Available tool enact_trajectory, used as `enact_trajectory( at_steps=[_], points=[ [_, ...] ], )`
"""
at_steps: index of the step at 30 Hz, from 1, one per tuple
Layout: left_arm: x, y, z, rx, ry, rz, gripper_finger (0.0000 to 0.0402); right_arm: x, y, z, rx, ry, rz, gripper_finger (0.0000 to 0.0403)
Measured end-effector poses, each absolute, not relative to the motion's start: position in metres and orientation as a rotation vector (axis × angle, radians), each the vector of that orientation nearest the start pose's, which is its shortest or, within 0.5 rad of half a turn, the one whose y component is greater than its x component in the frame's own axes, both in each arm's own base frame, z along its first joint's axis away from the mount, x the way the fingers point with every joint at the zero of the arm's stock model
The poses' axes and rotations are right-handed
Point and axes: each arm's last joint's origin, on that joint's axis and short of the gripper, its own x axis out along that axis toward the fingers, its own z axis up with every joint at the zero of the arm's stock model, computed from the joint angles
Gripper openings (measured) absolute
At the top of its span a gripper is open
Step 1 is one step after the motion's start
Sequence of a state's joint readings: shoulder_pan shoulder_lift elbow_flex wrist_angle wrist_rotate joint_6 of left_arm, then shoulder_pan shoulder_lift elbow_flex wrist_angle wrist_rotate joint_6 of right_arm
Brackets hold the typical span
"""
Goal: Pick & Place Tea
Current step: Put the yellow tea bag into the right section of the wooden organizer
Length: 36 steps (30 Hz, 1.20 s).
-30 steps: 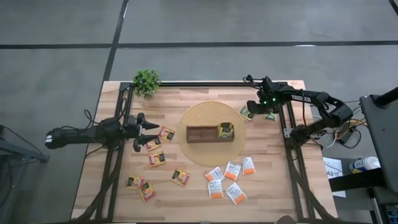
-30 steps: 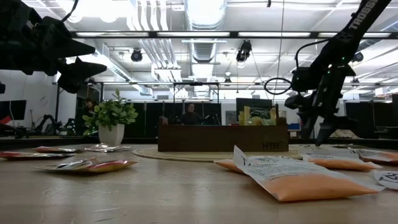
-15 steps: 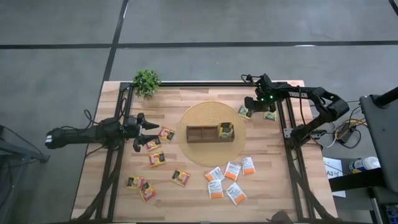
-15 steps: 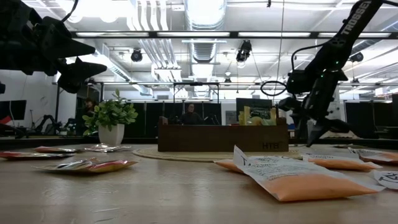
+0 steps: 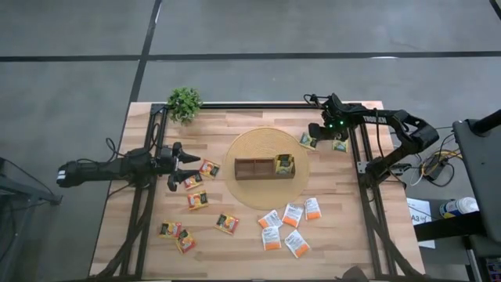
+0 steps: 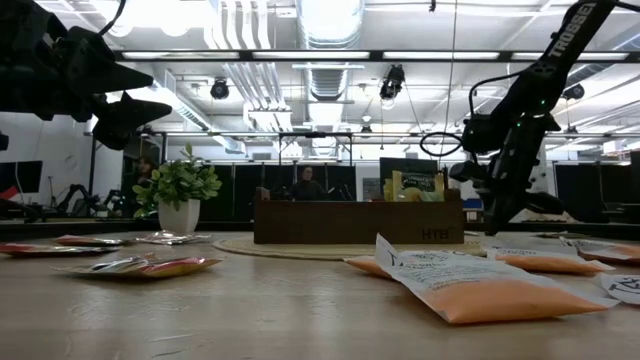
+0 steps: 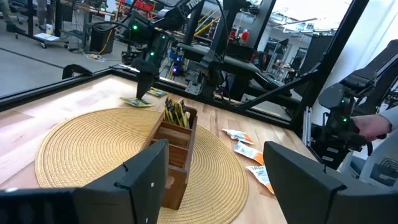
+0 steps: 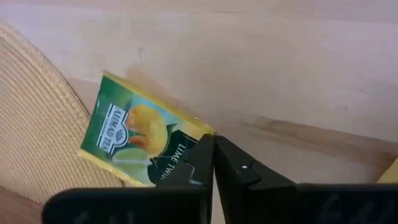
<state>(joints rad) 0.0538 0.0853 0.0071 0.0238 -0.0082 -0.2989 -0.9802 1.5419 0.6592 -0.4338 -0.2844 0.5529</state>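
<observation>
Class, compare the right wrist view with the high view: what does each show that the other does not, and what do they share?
Only the right wrist view: the print on the green-yellow sachet, "Lime" and a brand name, and the right gripper with its jaws shut on that sachet's corner.

Only the high view: the whole table, the plant, the wooden box, the orange sachets, the red-yellow sachets and the left gripper waiting open.

Both: that sachet at the woven mat edge, on the wood.
</observation>
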Motion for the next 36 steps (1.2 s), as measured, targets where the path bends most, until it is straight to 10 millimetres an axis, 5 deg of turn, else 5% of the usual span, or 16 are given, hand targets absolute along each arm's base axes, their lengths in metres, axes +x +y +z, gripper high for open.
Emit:
enact_trajectory(
  at_steps=[9,26,36],
  points=[
    [0.102,0.006,0.161,-0.3,0.045,0.07,0.0257,0.14,-0.173,0.158,1.07,0.986,-0.71,0.0008],
    [0.102,0.006,0.161,-0.3,0.044,0.07,0.0257,0.162,-0.128,0.297,0.481,1.076,-0.351,0.0008],
    [0.102,0.006,0.161,-0.3,0.044,0.07,0.0257,0.196,-0.1,0.345,0.175,1.113,-0.06,0.0008]
  ],
)
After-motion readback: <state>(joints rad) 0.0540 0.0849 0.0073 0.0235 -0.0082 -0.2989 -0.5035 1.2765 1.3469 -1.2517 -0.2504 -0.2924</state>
